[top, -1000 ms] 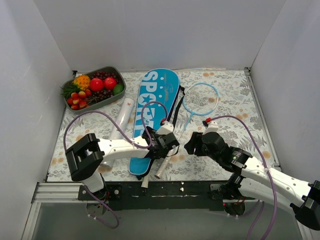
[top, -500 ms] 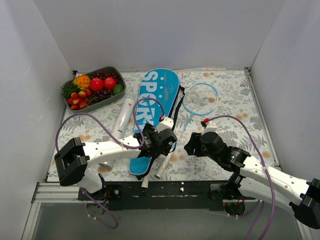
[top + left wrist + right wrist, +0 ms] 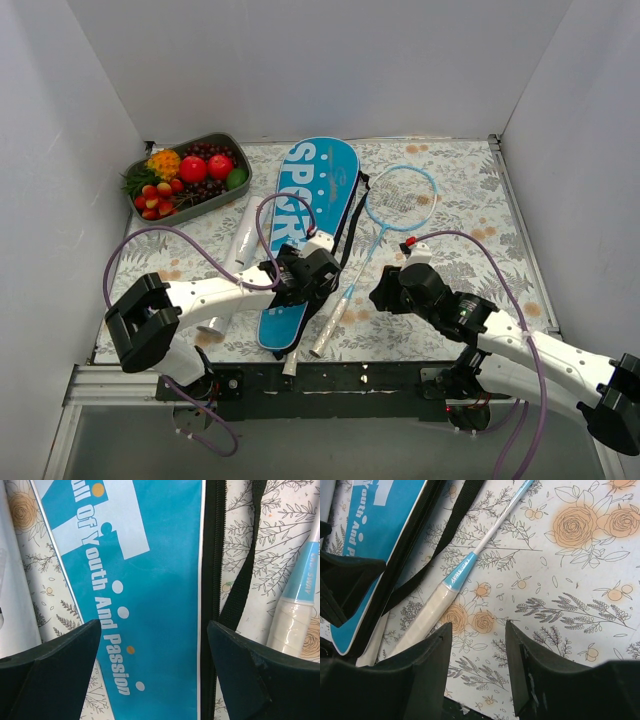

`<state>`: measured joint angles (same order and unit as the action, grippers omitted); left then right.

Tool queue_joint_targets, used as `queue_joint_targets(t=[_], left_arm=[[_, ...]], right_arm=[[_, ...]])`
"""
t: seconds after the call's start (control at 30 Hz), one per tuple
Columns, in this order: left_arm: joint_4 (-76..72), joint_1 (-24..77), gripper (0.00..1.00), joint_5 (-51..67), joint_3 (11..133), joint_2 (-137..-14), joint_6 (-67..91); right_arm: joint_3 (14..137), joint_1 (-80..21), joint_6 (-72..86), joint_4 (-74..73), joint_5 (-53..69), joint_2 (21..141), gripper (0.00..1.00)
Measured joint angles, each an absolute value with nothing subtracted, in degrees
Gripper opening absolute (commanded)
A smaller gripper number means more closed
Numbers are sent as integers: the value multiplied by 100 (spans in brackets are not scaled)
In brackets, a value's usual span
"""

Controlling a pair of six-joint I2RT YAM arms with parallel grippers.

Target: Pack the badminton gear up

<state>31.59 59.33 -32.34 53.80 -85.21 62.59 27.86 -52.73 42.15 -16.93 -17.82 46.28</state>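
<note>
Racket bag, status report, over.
Left tool open, over bag. Right tool open above cloth beside loose racket, handle end. Black strap lies between bag and racket.

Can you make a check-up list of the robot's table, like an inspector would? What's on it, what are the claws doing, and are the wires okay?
Surface: flowery cloth, lying flat.
Job's things: blue SPORT bag lying flat; one racket out on the cloth to its right; white tube to its left, partly hidden by the left arm; a second handle sticks out at the bag's near end.
Clutter: grey tray of fruit in the far left corner.
Grippers: left gripper open over the bag; right gripper open over the cloth beside the racket; both empty.
Cables: purple cables loop above both arms; no snag seen.
Surroundings: white walls on three sides.
</note>
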Motion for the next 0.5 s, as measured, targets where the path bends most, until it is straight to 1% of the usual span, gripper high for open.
queue_joint_targets(t=[0.5], left_arm=[[2832, 5907, 83, -2816, 5297, -8543, 6130]], right_arm=[[2731, -5273, 4222, -1612, -1761, 4735, 52]])
